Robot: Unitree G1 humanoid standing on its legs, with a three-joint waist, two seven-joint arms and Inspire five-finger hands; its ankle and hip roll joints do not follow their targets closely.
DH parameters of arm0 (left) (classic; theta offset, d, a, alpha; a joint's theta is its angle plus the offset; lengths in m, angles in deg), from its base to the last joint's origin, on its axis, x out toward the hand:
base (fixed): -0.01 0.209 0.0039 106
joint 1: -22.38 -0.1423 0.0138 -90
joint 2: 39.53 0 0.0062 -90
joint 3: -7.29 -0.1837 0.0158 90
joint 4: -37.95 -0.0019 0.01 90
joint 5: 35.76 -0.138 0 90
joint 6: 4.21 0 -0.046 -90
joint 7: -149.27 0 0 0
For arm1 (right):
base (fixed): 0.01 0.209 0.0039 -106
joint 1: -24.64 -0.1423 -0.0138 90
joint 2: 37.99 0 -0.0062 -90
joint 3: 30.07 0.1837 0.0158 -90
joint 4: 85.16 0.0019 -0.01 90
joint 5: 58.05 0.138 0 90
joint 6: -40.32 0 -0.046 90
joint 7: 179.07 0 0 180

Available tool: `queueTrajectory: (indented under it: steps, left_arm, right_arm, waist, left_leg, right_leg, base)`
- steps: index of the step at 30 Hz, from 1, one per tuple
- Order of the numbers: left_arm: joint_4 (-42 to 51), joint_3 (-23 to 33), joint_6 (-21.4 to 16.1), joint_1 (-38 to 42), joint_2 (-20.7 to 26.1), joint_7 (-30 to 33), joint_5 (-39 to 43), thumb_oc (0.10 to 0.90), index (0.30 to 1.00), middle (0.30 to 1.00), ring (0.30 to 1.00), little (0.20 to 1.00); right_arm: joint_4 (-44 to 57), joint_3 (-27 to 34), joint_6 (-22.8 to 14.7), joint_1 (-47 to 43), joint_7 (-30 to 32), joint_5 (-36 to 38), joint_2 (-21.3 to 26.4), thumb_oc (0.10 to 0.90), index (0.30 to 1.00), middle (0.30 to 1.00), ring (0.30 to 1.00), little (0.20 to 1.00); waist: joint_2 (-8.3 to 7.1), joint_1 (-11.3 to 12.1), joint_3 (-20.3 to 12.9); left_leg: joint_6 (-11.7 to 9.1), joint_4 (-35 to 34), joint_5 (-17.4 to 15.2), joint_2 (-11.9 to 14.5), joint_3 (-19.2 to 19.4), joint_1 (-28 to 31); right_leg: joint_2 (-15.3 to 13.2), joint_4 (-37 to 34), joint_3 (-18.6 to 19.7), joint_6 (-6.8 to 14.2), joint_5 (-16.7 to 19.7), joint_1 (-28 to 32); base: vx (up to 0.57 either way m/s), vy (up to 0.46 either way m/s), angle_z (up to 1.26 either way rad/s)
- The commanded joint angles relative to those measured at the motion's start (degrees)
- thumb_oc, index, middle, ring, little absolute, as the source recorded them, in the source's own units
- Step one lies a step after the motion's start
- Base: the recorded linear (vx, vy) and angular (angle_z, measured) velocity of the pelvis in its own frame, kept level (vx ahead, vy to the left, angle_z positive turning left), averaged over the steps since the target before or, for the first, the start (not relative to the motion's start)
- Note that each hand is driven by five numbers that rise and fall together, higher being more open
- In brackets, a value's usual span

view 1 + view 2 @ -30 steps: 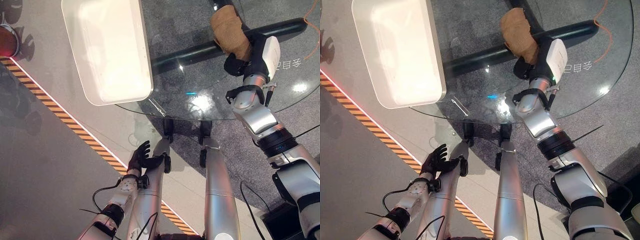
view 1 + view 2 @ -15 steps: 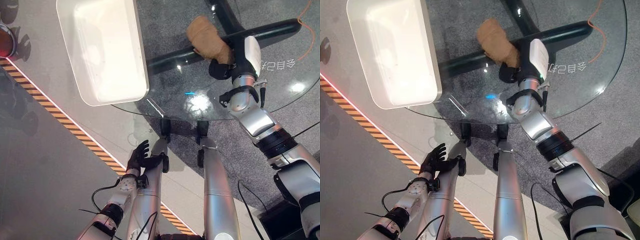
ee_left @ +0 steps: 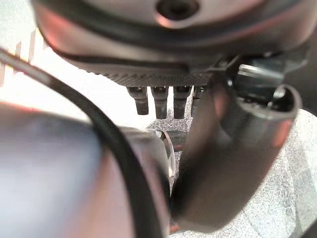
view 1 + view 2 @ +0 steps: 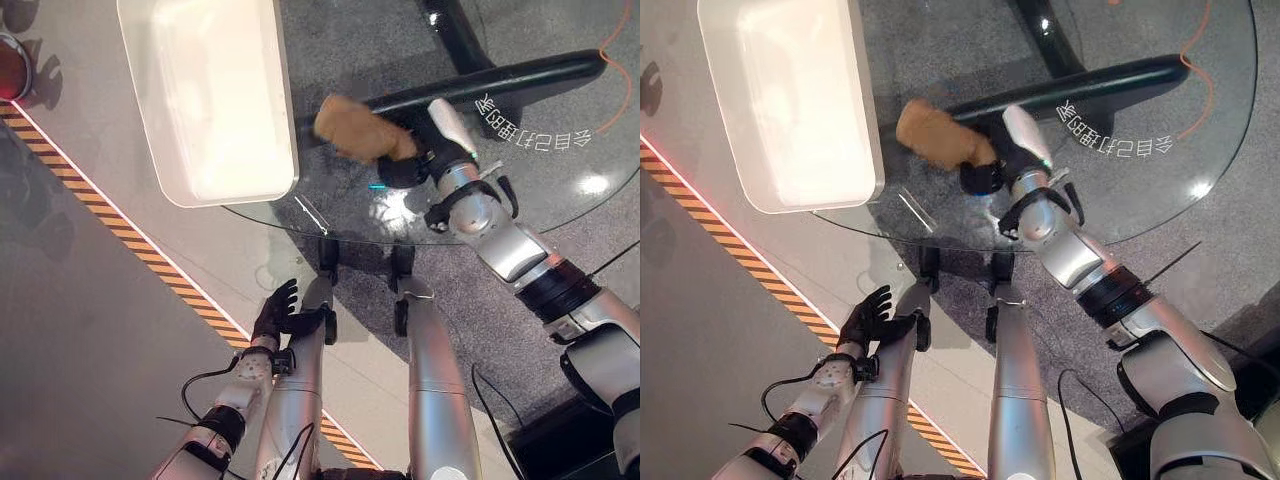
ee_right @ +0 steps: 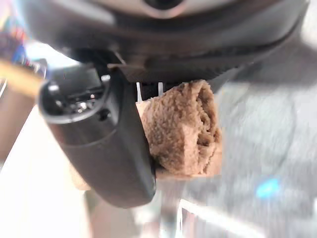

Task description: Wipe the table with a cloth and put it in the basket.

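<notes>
A brown cloth (image 4: 355, 130) lies bunched on the round glass table (image 4: 560, 190), just right of the white basket (image 4: 284, 120). My right hand (image 4: 415, 165) is shut on the cloth's near end and presses it to the glass. In the right wrist view the thumb (image 5: 119, 148) lies against the cloth (image 5: 185, 129). The basket stands on the table's left part and overhangs its edge. My left hand (image 4: 277, 312) hangs low beside the table with its fingers (image 3: 158, 101) straight, holding nothing.
A black cross-shaped table base (image 4: 520, 85) shows through the glass. An orange cable (image 4: 625, 90) runs on the floor at the far right. A striped orange-and-black floor line (image 4: 120, 235) crosses at the left, with a red object (image 4: 10, 70) beyond it.
My right hand has swept the cloth leftward across the glass, from the far right to just beside the basket. The left hand has stayed put.
</notes>
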Motion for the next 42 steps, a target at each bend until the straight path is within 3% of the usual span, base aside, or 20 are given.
queueTrajectory:
  steps: [1,8,13,18,24,28,33,42]
  left_arm:
    - [-3.96,-0.33,-0.1,-3.21,4.2,-0.19,-1.99,0.8,0.9,0.9,0.9,0.9]
    - [-4.48,-0.15,-0.19,-2.79,4.46,0.06,-2.22,0.8,0.9,0.9,0.9,0.9]
    - [-4.61,-0.12,0.08,-2.23,4.93,-0.02,-1.96,0.8,0.9,0.9,0.9,0.9]
    - [-5.13,0.17,-0.12,-2.14,4.85,-0.15,-1.82,0.8,0.9,0.9,0.9,0.9]
    - [-5.62,0.41,-0.84,-2.46,3.61,0.44,-1.19,0.8,0.9,0.9,0.9,0.9]
    - [-5.44,0.66,-0.86,-2.8,2.35,1.46,-1.23,0.8,0.9,0.9,0.9,0.9]
    - [-5.48,1.08,-0.51,-3.12,1.92,1.43,-1.05,0.8,0.9,0.9,0.9,0.9]
    - [-5.0,1.25,-0.89,-4.01,2.29,0.63,-0.43,0.8,0.9,0.9,0.9,0.9]
  right_arm:
    - [4.12,-1.43,-3.4,2.07,-2.1,2.74,-2.97,0.1,0.3,0.3,0.3,0.2]
    - [4.02,-1.22,-3.3,2.4,-6.38,2.12,-2.41,0.1,0.3,0.3,0.3,0.2]
    - [4.24,-1.41,-2.73,2.45,-5.14,2.74,-1.68,0.1,0.3,0.3,0.3,0.2]
    - [3.38,1.0,-3.0,3.66,0.98,3.07,-1.99,0.1,0.3,0.3,0.3,0.2]
    - [0.83,7.37,-3.7,6.42,15.48,1.39,-3.1,0.1,0.3,0.3,0.3,0.2]
    - [0.85,11.89,-1.81,7.54,21.29,-1.46,-3.19,0.1,0.3,0.3,0.3,0.2]
    - [0.71,16.0,3.14,6.24,25.48,-1.65,-0.88,0.1,0.3,0.3,0.3,0.2]
    - [-2.07,22.1,4.78,5.98,29.33,0.92,3.95,0.1,0.3,0.3,0.3,0.2]
  waist:
    - [0.6,-0.21,-0.07]
    - [0.37,-0.31,-0.07]
    - [0.22,-0.4,-0.07]
    - [0.11,-0.73,-0.07]
    - [0.33,-1.53,-0.07]
    - [0.5,-2.07,-0.07]
    - [0.6,-2.4,-0.07]
    - [0.86,-2.75,-0.07]
  left_leg:
    - [1.01,3.08,-3.58,-4.2,-0.68,-1.07]
    - [0.96,2.78,-3.54,-4.21,-0.64,-1.08]
    - [0.98,2.4,-3.35,-4.11,-0.55,-0.91]
    - [1.01,1.99,-3.32,-4.06,-0.4,-0.63]
    - [1.26,1.19,-3.41,-4.03,0.12,-0.3]
    - [1.44,0.84,-3.59,-4.1,0.49,-0.12]
    - [1.45,0.33,-3.75,-4.02,0.89,0.86]
    - [1.43,0.22,-3.9,-3.89,1.45,1.54]
  right_leg:
    - [1.41,-3.87,7.71,4.09,4.27,-2.61]
    - [1.2,-4.2,7.37,4.21,4.41,-2.6]
    - [1.17,-4.45,7.14,4.21,4.52,-2.46]
    - [1.33,-4.86,7.22,4.24,4.63,-2.24]
    - [1.56,-5.53,7.62,4.35,4.95,-2.36]
    - [1.69,-5.72,7.9,4.44,5.08,-2.53]
    - [1.61,-6.26,7.87,4.51,5.22,-1.78]
    - [1.35,-6.43,7.42,4.48,5.21,-1.14]
  base:
    - [0.0,0.0,0.0]
    - [-0.01,-0.012,0.07]
    - [-0.01,-0.013,0.06]
    - [-0.01,0.0,0.03]
    - [0.0,0.03,0.01]
    - [0.0,0.049,0.01]
    - [0.0,0.026,-0.06]
    - [0.0,0.003,-0.01]
